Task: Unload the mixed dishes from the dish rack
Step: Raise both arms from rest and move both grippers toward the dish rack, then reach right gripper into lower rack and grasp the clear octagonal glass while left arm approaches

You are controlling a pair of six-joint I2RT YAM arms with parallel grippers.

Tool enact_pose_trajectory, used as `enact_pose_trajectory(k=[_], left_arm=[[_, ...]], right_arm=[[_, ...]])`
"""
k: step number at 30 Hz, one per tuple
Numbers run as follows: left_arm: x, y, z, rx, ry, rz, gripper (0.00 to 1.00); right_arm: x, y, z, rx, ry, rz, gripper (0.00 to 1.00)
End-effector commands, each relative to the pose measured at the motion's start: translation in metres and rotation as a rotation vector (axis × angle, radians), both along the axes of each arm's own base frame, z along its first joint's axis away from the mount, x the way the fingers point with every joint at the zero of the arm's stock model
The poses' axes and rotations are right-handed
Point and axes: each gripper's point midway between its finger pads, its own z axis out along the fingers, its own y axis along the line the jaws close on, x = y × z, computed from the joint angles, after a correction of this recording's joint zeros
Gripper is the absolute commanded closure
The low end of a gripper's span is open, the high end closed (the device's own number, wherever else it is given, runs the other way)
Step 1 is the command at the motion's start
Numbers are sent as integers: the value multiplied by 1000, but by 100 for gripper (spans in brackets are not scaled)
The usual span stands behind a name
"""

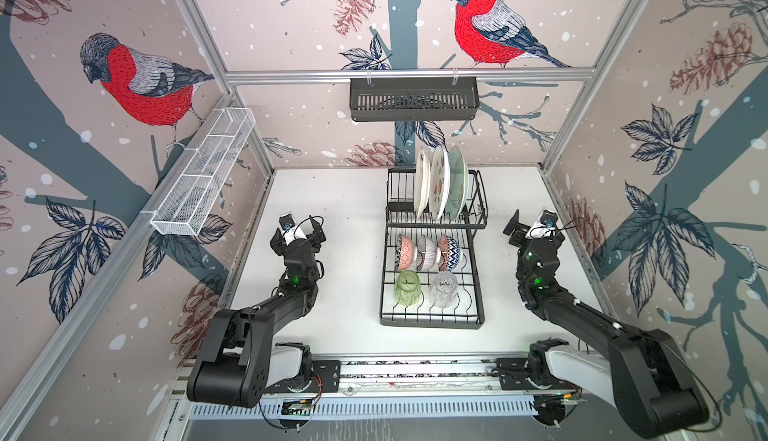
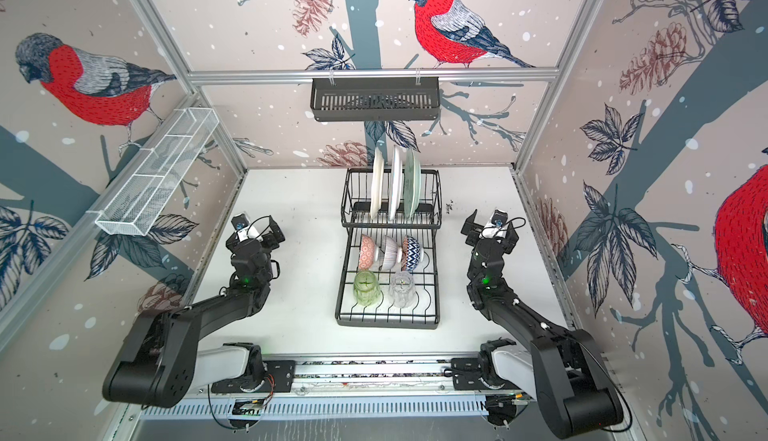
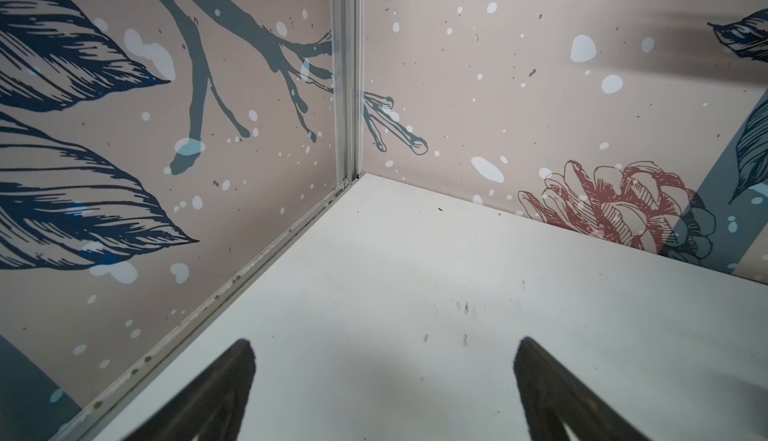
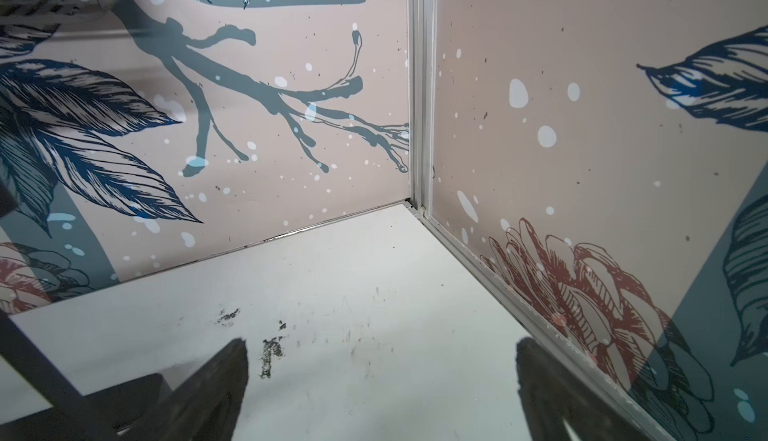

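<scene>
Both arms are parked either side of the dish rack point(image 1: 432, 323), which stands mid-table, running from close to the back edge toward the front. Left gripper point(image 3: 385, 341): jaws spread wide, nothing between them but bare white table point(image 3: 415, 272), and the fingers point(image 3: 224, 385) are cut off by the frame's edge. Right gripper point(image 4: 382, 341): same story, wide open and empty, over scuffed tabletop near the back right corner. A dark blurred bar crosses one side of that wrist view; it is too soft to identify.

In both top views, three plates stand on edge in the raised section at the back. The white plate point(image 1: 420, 185) shows mostly its rim. The watermelon plate point(image 1: 439, 183) is half covered by it, and the green plate point(image 1: 457, 181) is overlapped as well. On the flat tray, three bowls point(image 1: 428, 252) lean together, with the pattern of the blue one point(image 1: 451, 249) partly hidden. Nearer the front edge are the green tumbler point(image 1: 407, 287) and the clear tumbler point(image 1: 444, 289), the clear one's outline faint against the wires.
</scene>
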Motion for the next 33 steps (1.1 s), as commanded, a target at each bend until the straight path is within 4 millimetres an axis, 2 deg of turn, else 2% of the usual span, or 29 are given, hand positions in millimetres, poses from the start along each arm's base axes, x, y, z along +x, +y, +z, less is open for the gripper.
enact_pose_trajectory(k=[1,5,10,14,21,29,33], left_arm=[[-3,-2,-6,-38,70,46,3],[-4,-17,-3,-85,100,26,3],[-4,-28,-18,-132,176,17,3],[-11,-29,-28,-202,228,40,3],[-32,-47,-32,-238,278,-21,3],[-52,-79,-40,-330,321,-168,3],[-59,-83,-35,-349,315,-200,3]], right_arm=[[-6,3,-19,65,108,1,1],[-11,11,-22,125,179,28,1],[-23,24,-32,213,286,95,1],[-34,50,-36,292,341,243,0],[-49,77,-32,306,458,367,1],[-74,120,-54,306,600,531,1],[-86,140,-57,286,626,600,1]])
